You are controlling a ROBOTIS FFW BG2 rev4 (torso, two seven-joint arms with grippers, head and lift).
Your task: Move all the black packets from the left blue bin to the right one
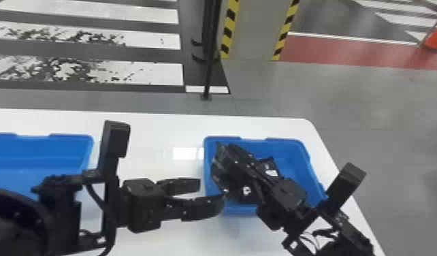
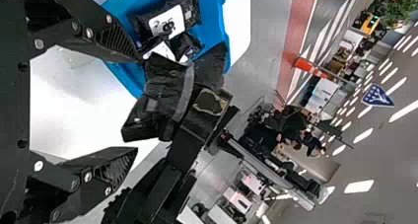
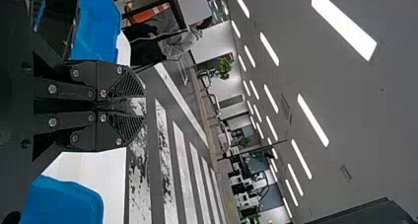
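**Black packet (image 1: 216, 176) pinched above the right blue bin (image 1: 308, 155)**

Nearest, my left gripper (image 1: 210, 194) stands apart-fingered beside that bin, with nothing between its fingers. My right gripper (image 1: 226, 159) is clamped on the black packet, which sits between its fingertips, over the bin's left part. Beneath, more black packets (image 2: 157, 22) with white labels lie inside. The left blue bin (image 1: 41, 153) stands well apart on the white table (image 1: 153, 136).

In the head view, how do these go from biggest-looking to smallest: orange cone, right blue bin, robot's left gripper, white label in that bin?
1. Right blue bin
2. Left gripper
3. Orange cone, partly cut off by the picture's edge
4. White label
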